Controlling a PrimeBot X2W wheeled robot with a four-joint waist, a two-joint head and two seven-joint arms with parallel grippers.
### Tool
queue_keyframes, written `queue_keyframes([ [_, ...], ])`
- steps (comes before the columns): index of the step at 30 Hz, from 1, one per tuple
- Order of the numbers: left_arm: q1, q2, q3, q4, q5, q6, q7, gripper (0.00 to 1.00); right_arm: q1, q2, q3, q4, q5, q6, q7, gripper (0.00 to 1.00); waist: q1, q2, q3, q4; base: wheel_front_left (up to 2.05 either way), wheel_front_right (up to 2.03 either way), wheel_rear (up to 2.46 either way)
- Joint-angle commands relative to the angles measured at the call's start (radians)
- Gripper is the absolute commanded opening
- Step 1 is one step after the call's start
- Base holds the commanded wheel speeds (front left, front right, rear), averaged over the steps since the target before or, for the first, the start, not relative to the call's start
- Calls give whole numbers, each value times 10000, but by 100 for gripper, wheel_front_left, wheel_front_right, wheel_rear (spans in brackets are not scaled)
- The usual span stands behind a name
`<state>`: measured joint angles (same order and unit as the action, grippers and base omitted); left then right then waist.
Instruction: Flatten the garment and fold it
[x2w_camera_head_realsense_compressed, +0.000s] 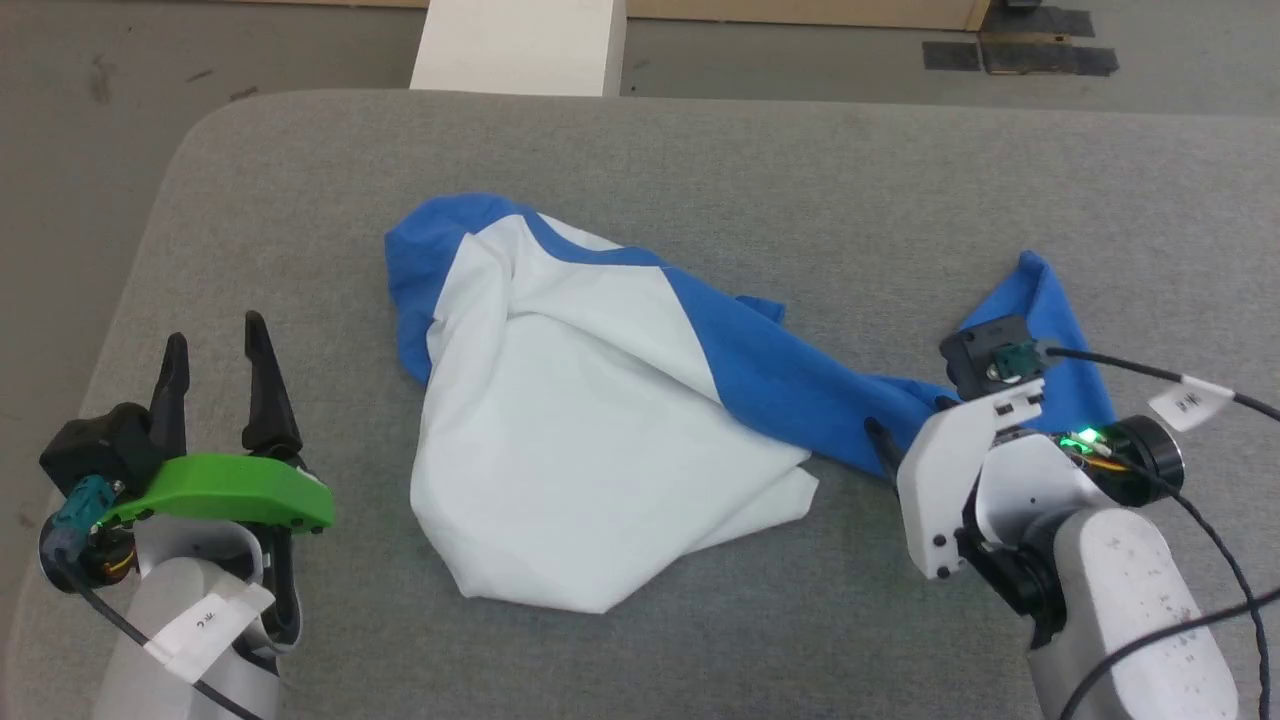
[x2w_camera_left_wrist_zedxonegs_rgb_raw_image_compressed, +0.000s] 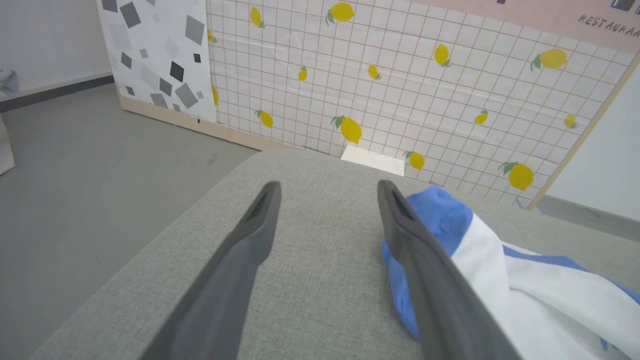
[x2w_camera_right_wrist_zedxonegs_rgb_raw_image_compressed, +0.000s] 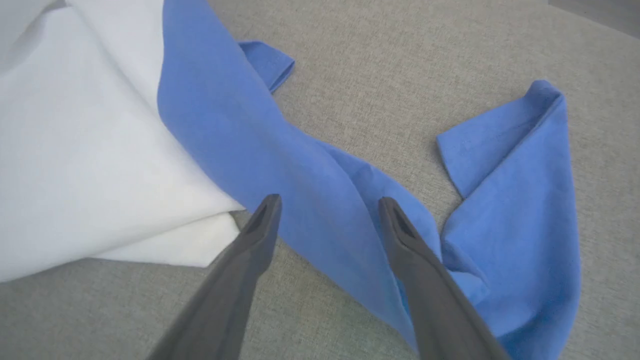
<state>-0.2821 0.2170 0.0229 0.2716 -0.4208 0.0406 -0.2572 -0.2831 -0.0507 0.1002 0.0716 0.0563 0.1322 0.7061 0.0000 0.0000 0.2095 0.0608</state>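
garment (x2w_camera_head_realsense_compressed: 560, 430): crumpled on grey table (x2w_camera_head_realsense_compressed: 700, 150) | left gripper (x2w_camera_head_realsense_compressed: 215, 385): spread wide, empty, left of garment | right gripper (x2w_camera_right_wrist_zedxonegs_rgb_raw_image_compressed: 327, 205): spread wide, nothing clamped, straddling garment's blue sleeve (x2w_camera_right_wrist_zedxonegs_rgb_raw_image_compressed: 300, 165)

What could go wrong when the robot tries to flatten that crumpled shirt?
The right pincer hangs open over the twisted blue sleeve; it may pinch several layers and keep the twist. The left pincer is open beside the shirt, holding nothing, so a pull might drag the whole heap along the table.

garment (x2w_camera_head_realsense_compressed: 560, 430) — mid-table (x2w_camera_head_realsense_compressed: 700, 150) | left hand (x2w_camera_head_realsense_compressed: 216, 330) — left of it, apart | right hand (x2w_camera_right_wrist_zedxonegs_rgb_raw_image_compressed: 328, 200) — over its right-side sleeve
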Motion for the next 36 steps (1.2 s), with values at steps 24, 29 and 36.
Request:
queue_keyframes([
  [24,84,-153,-324,-357,97,-215,88,100,-889,-885,-3453,43,-768,-15,261,0,0,0,52,-84,0,0,0],
  [29,43,-162,-475,-332,80,-250,223,100,-670,-704,-4274,893,-1318,-15,323,0,0,0,87,-109,0,0,0],
  [36,191,-237,-798,-174,-32,-349,779,100,-551,-134,-4817,830,-441,-15,-1007,100,0,0,-199,-143,0,0,0],
])
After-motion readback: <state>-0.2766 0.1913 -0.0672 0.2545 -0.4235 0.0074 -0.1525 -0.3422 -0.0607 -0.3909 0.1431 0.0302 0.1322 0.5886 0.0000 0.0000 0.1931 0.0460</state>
